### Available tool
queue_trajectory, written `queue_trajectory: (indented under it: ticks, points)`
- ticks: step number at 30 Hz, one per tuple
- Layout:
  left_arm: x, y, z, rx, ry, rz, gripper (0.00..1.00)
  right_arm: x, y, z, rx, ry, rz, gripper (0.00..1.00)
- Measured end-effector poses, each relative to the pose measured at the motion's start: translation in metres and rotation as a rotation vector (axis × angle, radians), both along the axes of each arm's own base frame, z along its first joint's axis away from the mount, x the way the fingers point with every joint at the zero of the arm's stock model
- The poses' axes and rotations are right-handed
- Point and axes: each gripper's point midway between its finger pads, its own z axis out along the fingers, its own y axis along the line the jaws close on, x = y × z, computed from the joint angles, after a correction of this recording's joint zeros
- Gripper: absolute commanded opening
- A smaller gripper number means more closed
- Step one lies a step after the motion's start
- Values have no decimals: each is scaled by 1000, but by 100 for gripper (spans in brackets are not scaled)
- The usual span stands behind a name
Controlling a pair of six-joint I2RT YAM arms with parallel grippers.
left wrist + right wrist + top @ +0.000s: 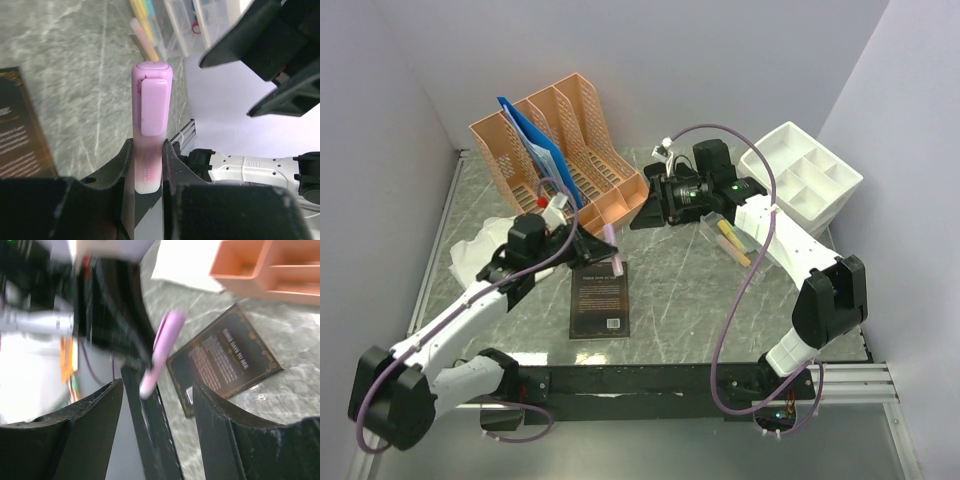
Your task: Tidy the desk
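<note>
At the centre of the overhead view, the left gripper (588, 238) is clenched on a pink highlighter (610, 238), and the right gripper (645, 212) faces it from just beside, jaws parted and empty. The desk (670, 290), grey-green marble, fills the middle of the frame. An orange file rack (570, 140) stands at upper left, a white tray (825, 150) at upper right, and a clear case of pens (730, 238) lies right of centre. A black book (600, 300) lies at lower centre, a white cloth (475, 250) at left, and a black rail (640, 385) runs along the bottom edge.

In the left wrist view, the highlighter stands upright between the fingers, gripped low, its capped end free. The other arm's open jaws loom at upper right.

In the right wrist view, which is blurred, the highlighter sits beyond your spread jaws, untouched, with the book behind it.

You appear to be mid-handover. Next, close the right jaws on the free end before you let the left grip go. Bare marble lies right of the book. Mind the rack and the case nearby.
</note>
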Motion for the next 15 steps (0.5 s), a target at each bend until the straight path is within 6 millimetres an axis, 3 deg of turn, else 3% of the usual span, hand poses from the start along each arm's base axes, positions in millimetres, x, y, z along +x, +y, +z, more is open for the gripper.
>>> queue_trajectory:
  ticks: [8, 15]
  points:
    - [13, -46, 4, -2, -22, -84, 1, 42, -4, -11, -98, 121, -338, 66]
    - [20, -65, 6, -3, -30, -115, 1, 48, -7, -22, -133, 167, -419, 58]
